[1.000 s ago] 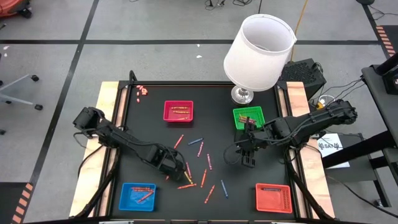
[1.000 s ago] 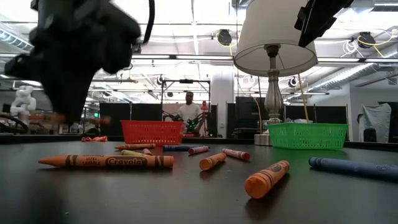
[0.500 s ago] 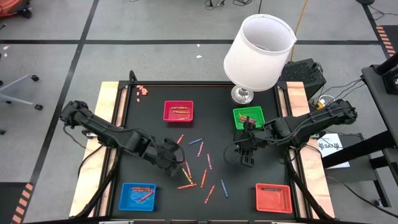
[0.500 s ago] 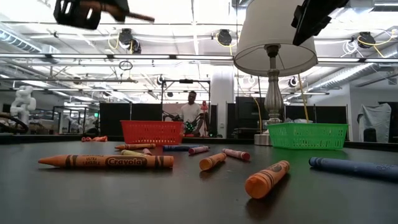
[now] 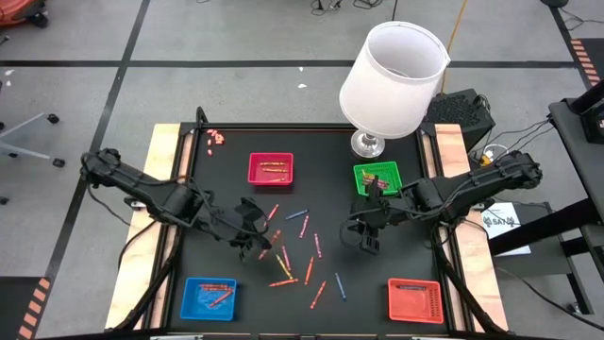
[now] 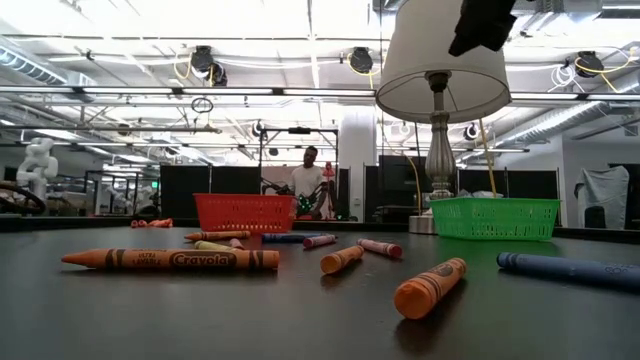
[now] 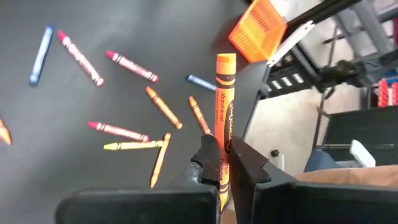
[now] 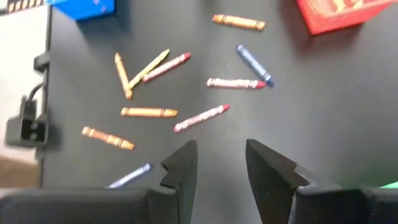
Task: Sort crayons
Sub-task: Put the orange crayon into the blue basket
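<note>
My left gripper (image 5: pixel 259 236) is left of the table's middle, above the mat, shut on an orange crayon (image 7: pixel 224 93). My right gripper (image 5: pixel 364 242) hovers right of the middle, open and empty (image 8: pixel 217 163), near the green tray (image 5: pixel 377 178). Several loose crayons (image 5: pixel 304 253) lie flat on the black mat between the two grippers, red, orange, yellow and blue. They also show in the low view (image 6: pixel 170 259) and in the right wrist view (image 8: pixel 149 112). More crayons lie in the pink tray (image 5: pixel 271 169) and the blue tray (image 5: pixel 209 296). My left gripper pinches the orange crayon's lower part (image 7: pixel 221 163) between its two fingers (image 7: pixel 206 163). The crayon lies along the fingers, and most of its length sticks out past the fingertips, flat end (image 7: pixel 226 59) forward. It is lifted clear of the mat.
A white lamp (image 5: pixel 392 80) stands at the far right edge of the mat beside the green tray. A red tray (image 5: pixel 415 300) sits at the near right. A few small red bits (image 5: pixel 216 138) lie at the far left corner. A person (image 6: pixel 305 182) stands far behind the table.
My left gripper has risen from the mat with the orange crayon and gone a little toward the far left; it has left the low view. My right gripper has shifted slightly toward the table's left.
</note>
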### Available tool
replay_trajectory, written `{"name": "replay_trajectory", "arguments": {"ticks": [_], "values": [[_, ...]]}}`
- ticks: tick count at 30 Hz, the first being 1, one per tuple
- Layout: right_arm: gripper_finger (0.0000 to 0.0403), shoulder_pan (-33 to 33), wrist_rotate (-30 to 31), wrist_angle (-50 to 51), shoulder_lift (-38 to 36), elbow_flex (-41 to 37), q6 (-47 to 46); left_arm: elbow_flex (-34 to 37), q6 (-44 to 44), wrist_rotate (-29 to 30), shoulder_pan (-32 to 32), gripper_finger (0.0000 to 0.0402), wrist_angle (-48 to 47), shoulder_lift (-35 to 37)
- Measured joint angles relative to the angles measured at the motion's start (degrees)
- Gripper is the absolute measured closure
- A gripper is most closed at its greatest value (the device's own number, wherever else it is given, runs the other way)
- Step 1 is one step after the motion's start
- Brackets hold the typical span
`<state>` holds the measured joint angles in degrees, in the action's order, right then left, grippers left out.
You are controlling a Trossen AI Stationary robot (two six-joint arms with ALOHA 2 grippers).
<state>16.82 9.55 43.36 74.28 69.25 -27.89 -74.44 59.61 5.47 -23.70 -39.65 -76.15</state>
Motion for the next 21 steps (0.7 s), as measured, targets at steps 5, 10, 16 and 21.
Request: {"name": "replay_trajectory", "arguments": {"ticks": [5,10,16,21], "values": [[0.0282,0.0,1.2,-1.6,0.0,0.0,-0.3,-2.9,-3.7,1.9,0.1,0.0393,0.2,1.4],[0.0282,0.0,0.9,-1.6,0.0,0.0,-6.4,-4.4,-7.2,4.4,0.1,0.0393,0.2,3.2],[0.0282,0.2,0.4,-3.1,0.0,0.0,-17.4,-6.6,-13.9,4.5,0.0,0.0393,0.1,4.5],[0.0282,0.2,-0.8,-7.4,0.0,0.0,-25.5,-7.8,-28.1,4.5,-0.1,0.0393,0.2,5.5]]}}
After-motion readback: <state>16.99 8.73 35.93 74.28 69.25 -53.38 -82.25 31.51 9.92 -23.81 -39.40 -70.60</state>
